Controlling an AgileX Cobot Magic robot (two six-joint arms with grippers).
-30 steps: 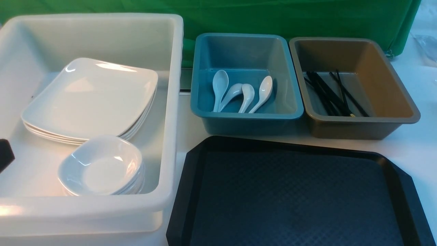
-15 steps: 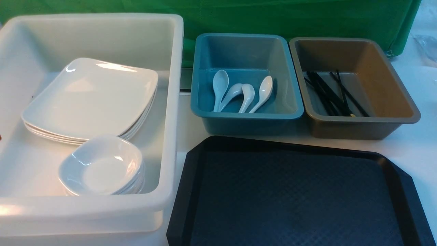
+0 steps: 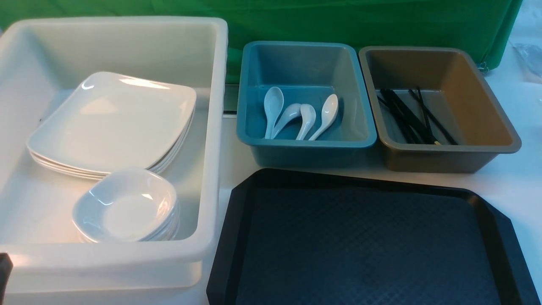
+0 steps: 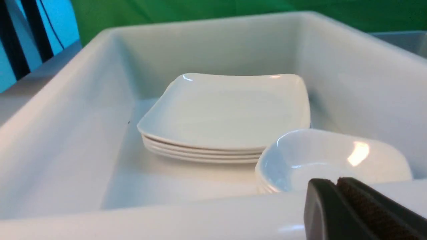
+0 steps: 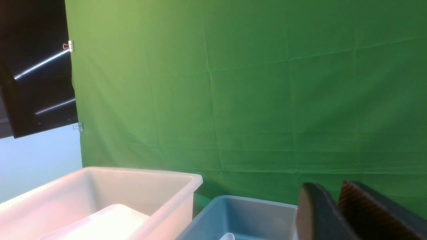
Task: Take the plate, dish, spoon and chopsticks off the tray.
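Black and pressed together with nothing between them, the left gripper [image 4: 337, 181] hangs just outside the near wall of the white tub [image 3: 211, 127], showing only as a dark sliver at the front view's lower left edge. Its partner, the right gripper [image 5: 333, 191], is lifted and aimed at the green backdrop [image 5: 250, 83], its jaws parted by a narrow gap and holding nothing. Inside the white tub the plate [image 3: 112, 120] tops a stack of the same square plates, and a pile of small dishes [image 3: 127, 205] sits just in front of that stack. To the right, the blue tub [image 3: 250, 106] holds four white spoons [image 3: 300, 114] lying side by side. Beyond it the brown tub [image 3: 482, 106] holds the chopsticks [image 3: 408, 116] in a loose bundle. Nearest the robot, the tray [image 3: 364, 241] lies bare on the white table [image 3: 521, 182]
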